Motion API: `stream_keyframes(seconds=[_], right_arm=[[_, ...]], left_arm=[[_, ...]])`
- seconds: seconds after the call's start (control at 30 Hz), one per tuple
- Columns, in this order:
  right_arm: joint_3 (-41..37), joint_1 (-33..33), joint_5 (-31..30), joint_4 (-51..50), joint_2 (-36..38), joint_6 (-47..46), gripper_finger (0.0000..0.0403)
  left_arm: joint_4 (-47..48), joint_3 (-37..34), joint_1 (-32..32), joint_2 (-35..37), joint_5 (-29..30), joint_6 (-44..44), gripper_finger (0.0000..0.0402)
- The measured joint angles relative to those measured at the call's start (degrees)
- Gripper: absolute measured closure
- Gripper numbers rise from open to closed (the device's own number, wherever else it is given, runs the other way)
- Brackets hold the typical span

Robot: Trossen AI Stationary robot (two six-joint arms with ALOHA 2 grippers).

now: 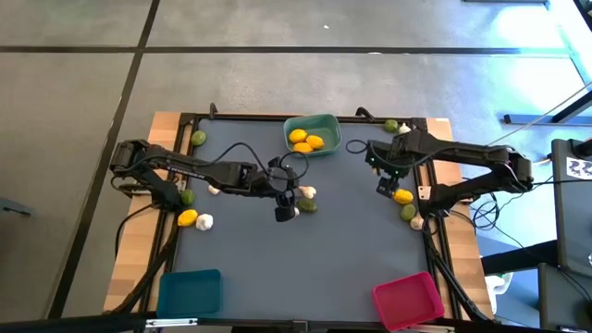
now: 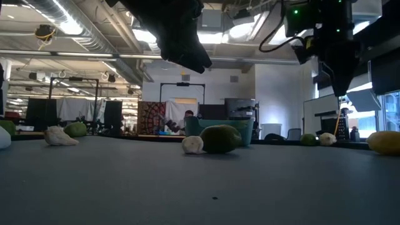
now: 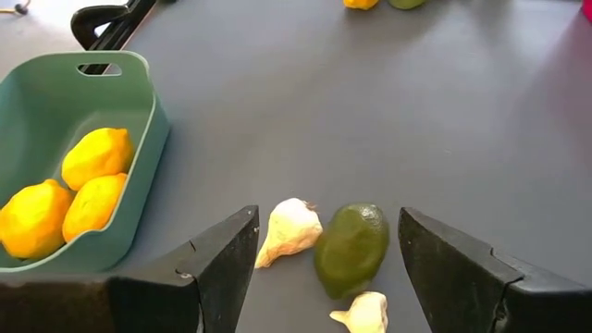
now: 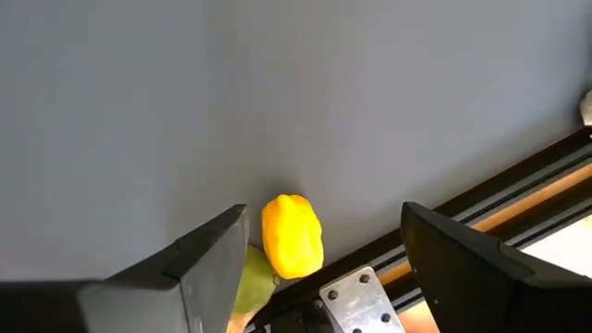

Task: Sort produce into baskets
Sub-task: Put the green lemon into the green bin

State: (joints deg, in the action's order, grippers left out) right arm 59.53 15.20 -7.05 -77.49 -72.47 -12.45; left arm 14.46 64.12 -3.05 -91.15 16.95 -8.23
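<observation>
**Both arms poised over loose produce**

High view: the teal basket (image 1: pixel 326 123) held three lemons; blue and pink baskets sat empty.

Left wrist view: the left gripper (image 3: pixel 324 264), spread, hovered over a lime (image 3: pixel 351 248) between garlic bulbs.

Right wrist view: the right gripper (image 4: pixel 319 259), spread, framed a lemon (image 4: pixel 292 235). Descending and closing seemed next.

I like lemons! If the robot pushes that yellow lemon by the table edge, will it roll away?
Probably a little. The lemon looks rounded and lies free on the flat table, so a nudge could roll it. It looks firm, so the open right gripper likely won't squash it.
</observation>
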Motion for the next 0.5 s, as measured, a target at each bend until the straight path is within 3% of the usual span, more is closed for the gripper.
stream_keyframes(seconds=[0.5], right_arm=[[-15.7, -3.6, 1.5, 1.1, 0.0, -4.0, 0.012]], left_arm=[[0.0, 0.0, 0.0, 0.0, 0.0, 0.0, 0.0147]])
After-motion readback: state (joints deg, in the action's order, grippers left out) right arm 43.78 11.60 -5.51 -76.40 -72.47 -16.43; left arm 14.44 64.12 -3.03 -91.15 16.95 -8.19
